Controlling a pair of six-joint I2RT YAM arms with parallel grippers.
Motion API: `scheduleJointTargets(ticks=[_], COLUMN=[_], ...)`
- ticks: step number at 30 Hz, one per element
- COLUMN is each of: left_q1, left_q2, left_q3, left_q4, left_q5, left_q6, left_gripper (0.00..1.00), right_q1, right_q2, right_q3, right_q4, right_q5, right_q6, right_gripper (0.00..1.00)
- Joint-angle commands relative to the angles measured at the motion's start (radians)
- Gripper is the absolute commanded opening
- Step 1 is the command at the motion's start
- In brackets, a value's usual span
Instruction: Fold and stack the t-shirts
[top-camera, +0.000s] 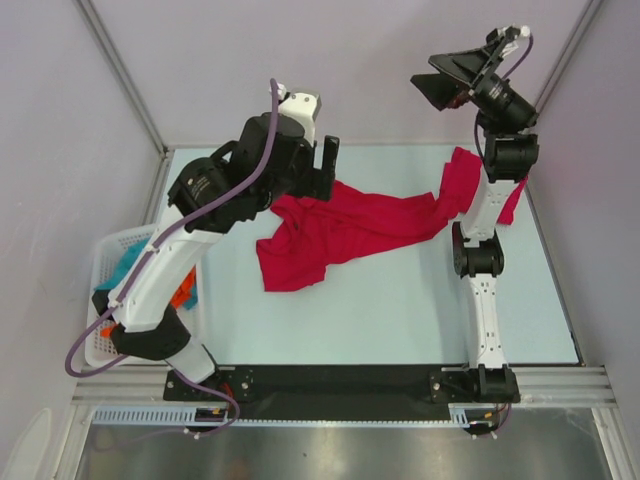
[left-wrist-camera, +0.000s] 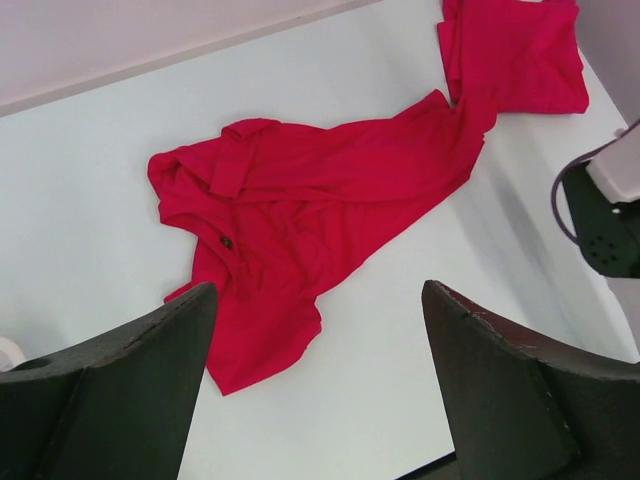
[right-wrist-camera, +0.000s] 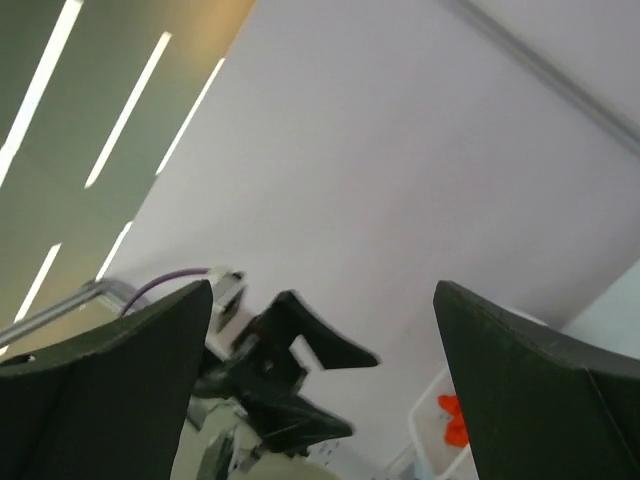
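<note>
**Pale bench, one rumpled red heap, both arms empty**

Lilac walls (top-camera: 380, 60) close the cell on three sides. On the pale bench (top-camera: 380, 310) the red t-shirt (top-camera: 340, 230) lies unfolded, bunched in the middle with a long tail stretched toward the far right corner. In the left wrist view the corner part looks flatter. It may be a second shirt touching the first, but you cannot settle that from these views.

Your left gripper (top-camera: 328, 165) hangs above the far-left edge of the cloth, jaws spread wide with nothing between them. My guess is that it sits that high so its camera takes in the whole heap while you choose a corner. Your right gripper (top-camera: 445, 78) is raised well above the bench at the far right and tilted up toward wall and ceiling. Its jaws are also spread and empty, which reads as parked out of the way.

A white basket (top-camera: 105, 265) sits at the bench's left edge beside the left arm (top-camera: 160, 280), holding teal cloth (top-camera: 128, 262) and orange cloth (top-camera: 184, 293). The right arm (top-camera: 485, 290) stands in front of the corner cloth and hides part of it from above. You would need it clear before you flatten that end.
</note>
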Motion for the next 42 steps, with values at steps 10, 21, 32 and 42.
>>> scheduleJointTargets(ticks=[10, 21, 32, 42], left_q1=[-0.003, -0.003, -0.003, -0.003], left_q2=[0.003, 0.029, 0.046, 0.033], left_q3=[0.008, 0.035, 0.031, 0.031], left_q4=[0.031, 0.035, 0.045, 0.058], left_q5=[-0.012, 0.007, -0.015, -0.015], left_q6=[0.017, 0.01, 0.019, 0.016], left_gripper=[0.89, 0.89, 0.89, 0.89], right_q1=[0.034, 0.034, 0.029, -0.144], right_q2=[0.287, 0.278, 0.134, -0.139], right_q3=[-0.092, -0.346, -0.806, -1.119], right_q4=[0.991, 0.993, 0.996, 0.999], right_q5=[-0.071, -0.002, 0.15, 0.239], right_q6=[-0.769, -0.883, -0.609, -0.184], right_gripper=[1.0, 1.0, 1.0, 1.0])
